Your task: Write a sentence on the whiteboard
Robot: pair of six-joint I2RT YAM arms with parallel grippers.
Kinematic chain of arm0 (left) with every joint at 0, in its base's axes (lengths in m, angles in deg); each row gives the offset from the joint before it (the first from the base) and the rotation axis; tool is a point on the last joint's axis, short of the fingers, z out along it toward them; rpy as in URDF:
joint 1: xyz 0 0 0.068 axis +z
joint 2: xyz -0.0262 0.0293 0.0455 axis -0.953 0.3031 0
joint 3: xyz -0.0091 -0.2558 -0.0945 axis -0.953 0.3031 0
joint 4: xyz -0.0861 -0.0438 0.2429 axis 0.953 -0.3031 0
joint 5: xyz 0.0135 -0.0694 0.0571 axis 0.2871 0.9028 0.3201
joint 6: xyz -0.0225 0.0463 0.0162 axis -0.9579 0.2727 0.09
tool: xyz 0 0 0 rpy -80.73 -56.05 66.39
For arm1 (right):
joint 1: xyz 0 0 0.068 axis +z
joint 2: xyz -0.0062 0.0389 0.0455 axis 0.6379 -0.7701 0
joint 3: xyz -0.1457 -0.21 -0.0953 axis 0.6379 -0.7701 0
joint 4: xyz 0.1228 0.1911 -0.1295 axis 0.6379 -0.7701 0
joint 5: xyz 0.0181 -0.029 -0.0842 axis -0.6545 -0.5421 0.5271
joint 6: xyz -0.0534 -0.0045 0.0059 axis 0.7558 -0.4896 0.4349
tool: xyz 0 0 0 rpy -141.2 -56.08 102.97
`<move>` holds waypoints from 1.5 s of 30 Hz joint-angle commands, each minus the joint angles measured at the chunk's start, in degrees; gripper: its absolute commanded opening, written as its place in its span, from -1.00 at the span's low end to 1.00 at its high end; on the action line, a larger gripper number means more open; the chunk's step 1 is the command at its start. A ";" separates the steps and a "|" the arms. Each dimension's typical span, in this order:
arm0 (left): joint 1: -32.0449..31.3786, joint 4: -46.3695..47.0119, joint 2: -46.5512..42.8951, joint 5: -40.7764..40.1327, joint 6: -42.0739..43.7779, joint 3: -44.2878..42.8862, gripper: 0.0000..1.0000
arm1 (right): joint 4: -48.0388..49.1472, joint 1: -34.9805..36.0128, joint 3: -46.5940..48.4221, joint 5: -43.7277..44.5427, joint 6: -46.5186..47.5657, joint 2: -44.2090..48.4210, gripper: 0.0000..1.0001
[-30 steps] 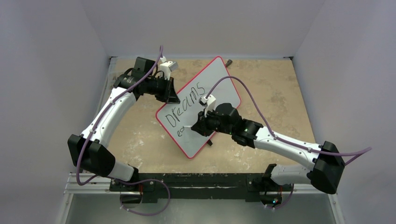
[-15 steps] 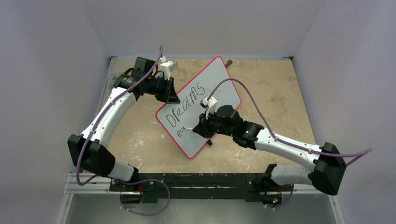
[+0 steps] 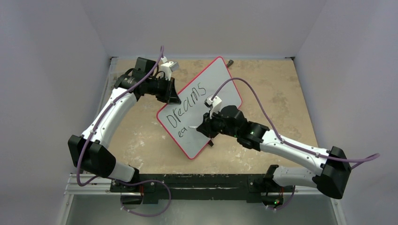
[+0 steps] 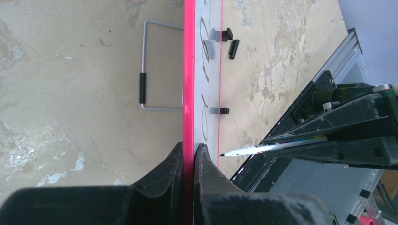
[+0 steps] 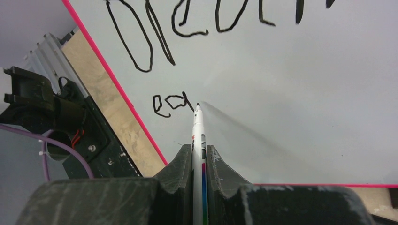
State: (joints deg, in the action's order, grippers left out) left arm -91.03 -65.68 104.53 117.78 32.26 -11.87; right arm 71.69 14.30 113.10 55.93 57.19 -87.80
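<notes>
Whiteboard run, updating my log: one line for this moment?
left end effector: shut on whiteboard edge | right end effector: shut on marker | sentence: "Dreams ea", unfinished

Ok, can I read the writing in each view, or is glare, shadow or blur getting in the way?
Top external: even light, no glare on the whiteboard; the sentence is small but legible. Right wrist: strokes sharp; a soft grey shadow fans right from the marker tip, clear of the letters. Left wrist: board seen edge-on, lettering squashed and unreadable.

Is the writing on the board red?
No, the letters on the whiteboard are black; only the thin rim around the board is red.
</notes>
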 commanded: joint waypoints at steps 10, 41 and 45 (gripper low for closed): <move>-0.38 -0.35 0.21 -10.21 5.18 1.18 -1.00 | 0.95 -0.78 4.74 5.81 0.83 0.54 -1.00; -0.38 -0.34 0.46 -10.11 5.17 1.16 -1.00 | 4.03 -2.69 3.47 -2.95 1.89 -2.62 -1.00; -0.38 -0.35 0.32 -10.12 5.15 1.18 -1.00 | 4.03 -2.65 2.24 -3.48 1.98 -2.74 -1.00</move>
State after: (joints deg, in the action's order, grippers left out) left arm -91.03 -65.68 104.53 117.85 32.26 -11.87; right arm 72.72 11.68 115.70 54.18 58.11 -90.22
